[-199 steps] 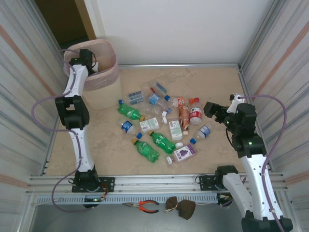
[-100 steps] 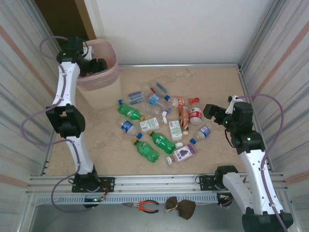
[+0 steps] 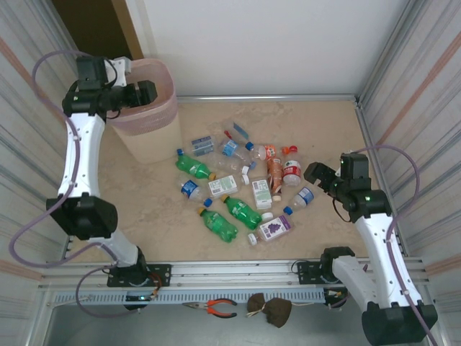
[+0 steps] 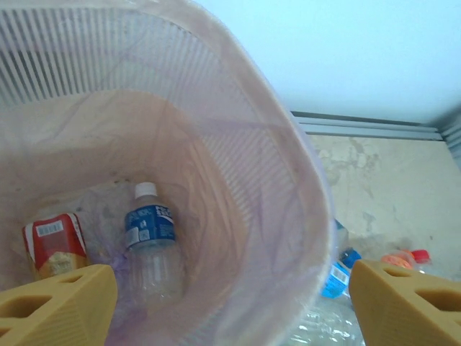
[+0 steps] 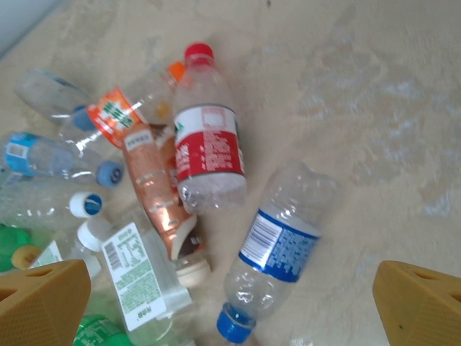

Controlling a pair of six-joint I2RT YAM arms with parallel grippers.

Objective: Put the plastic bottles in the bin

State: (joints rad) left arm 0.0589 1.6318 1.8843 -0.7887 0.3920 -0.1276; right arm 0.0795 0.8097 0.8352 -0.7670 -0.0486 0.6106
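Note:
Several plastic bottles lie scattered mid-floor, among them a green one [image 3: 217, 224], a purple-labelled one [image 3: 274, 228] and a red-labelled one [image 3: 292, 171]. The beige bin [image 3: 155, 144] with its pink liner stands at the back left. My left gripper [image 3: 144, 92] hovers open and empty over its mouth. Looking down into the bin [image 4: 238, 144], I see a blue-labelled water bottle [image 4: 151, 245] and a red-labelled bottle [image 4: 54, 245] between my left gripper's [image 4: 230, 310] spread fingers. My right gripper [image 3: 317, 173] is open just right of the pile, above a clear blue-labelled bottle [image 5: 277, 249] that lies beside the red-labelled bottle [image 5: 209, 140].
Corrugated metal walls [image 3: 418, 108] close in both sides and a white wall stands at the back. Orange-handled pliers [image 3: 216, 308] and a brown lump [image 3: 270, 308] lie below the front rail. An orange bottle [image 5: 151, 184] and a white green-labelled bottle [image 5: 133, 281] crowd the clear bottle's left.
My left arm has swung out to the left and risen, its gripper still over the bin's mouth. My right arm has drawn slightly nearer and lower, gripper still open.

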